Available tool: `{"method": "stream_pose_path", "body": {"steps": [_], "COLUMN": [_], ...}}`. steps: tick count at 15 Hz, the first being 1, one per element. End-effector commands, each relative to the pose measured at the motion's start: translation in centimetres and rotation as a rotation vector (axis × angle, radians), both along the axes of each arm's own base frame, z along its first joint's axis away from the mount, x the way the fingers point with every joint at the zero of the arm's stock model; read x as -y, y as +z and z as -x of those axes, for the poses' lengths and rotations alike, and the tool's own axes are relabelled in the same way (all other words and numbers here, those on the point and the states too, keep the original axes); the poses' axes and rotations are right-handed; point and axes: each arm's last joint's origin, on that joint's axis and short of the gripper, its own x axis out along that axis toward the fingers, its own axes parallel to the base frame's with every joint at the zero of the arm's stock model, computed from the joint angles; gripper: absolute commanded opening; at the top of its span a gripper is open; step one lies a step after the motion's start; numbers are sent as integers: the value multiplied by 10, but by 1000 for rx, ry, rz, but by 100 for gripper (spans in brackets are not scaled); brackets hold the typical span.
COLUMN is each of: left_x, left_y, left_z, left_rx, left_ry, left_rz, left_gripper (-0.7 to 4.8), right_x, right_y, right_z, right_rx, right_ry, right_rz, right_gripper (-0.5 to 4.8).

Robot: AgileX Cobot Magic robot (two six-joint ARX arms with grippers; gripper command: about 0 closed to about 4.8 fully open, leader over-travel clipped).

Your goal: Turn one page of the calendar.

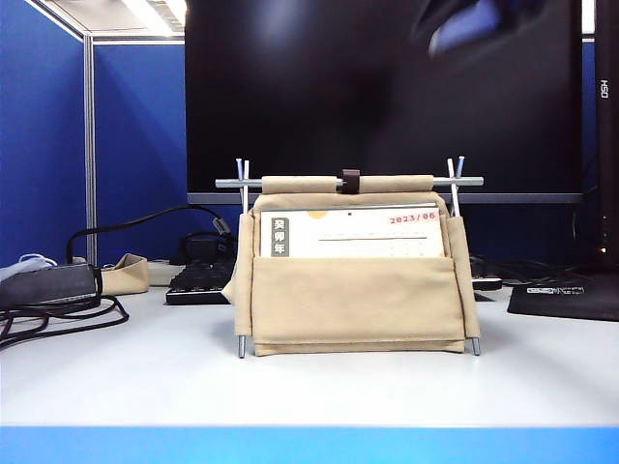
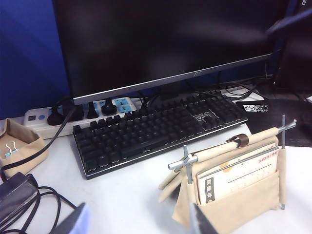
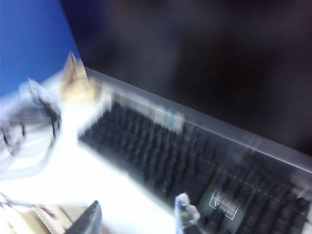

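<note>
Calendar (image 1: 353,309) on table (image 1: 309,387) (keyboard (image 2: 156,129), monitor (image 1: 387,87) behind).

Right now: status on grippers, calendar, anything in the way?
Left gripper open, empty, near the calendar. Right gripper open, empty, blurred, above the keyboard. Calendar upright, front sheet reads 2023/06. Nothing blocking it.

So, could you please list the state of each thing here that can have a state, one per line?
calendar: upright on the desk, front sheet printed 2023/06
brown strap: wrapped around the top rod
monitor: screen dark
power strip: plugs inserted
left gripper: open, empty, near the calendar
right gripper: blurred, jaws apart, empty, above the keyboard
</note>
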Motion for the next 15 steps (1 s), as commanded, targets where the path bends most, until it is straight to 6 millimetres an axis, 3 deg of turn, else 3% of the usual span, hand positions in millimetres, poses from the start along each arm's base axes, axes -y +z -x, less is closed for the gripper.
{"method": "stream_pose_path", "body": {"steps": [1,2,3,5,6,9,12,15], "left_x": [-1,-1,0,2,4,8,7,6], "left_y": [-4,-9,-18,-41,-63,-104,-129,-148], "left_z": [1,1,1,-2,-6,-5,-2,1], "left_rx": [-61,-94,-121,-125,-121,-150,-193,-239], "left_ry": [3,6,2,-9,-12,-140,-163,-158], "left_rz": [15,12,9,26,30,37,-9,-7], "left_gripper": [195,134,89,88,79,51,48,47], "right_x": [13,17,22,26,28,24,23,25], "right_y": [-12,-21,-38,-78,-107,-151,-190,-216], "right_z": [65,84,108,141,161,186,192,195], "right_rx": [49,59,90,117,109,114,55,16], "right_ry": [-33,-48,-104,-209,-261,-236,-296,-319], "right_rz": [-131,-165,-202,-201,-191,-207,-167,-134], "right_gripper": [102,99,51,40,37,-2,-1,-2]}}
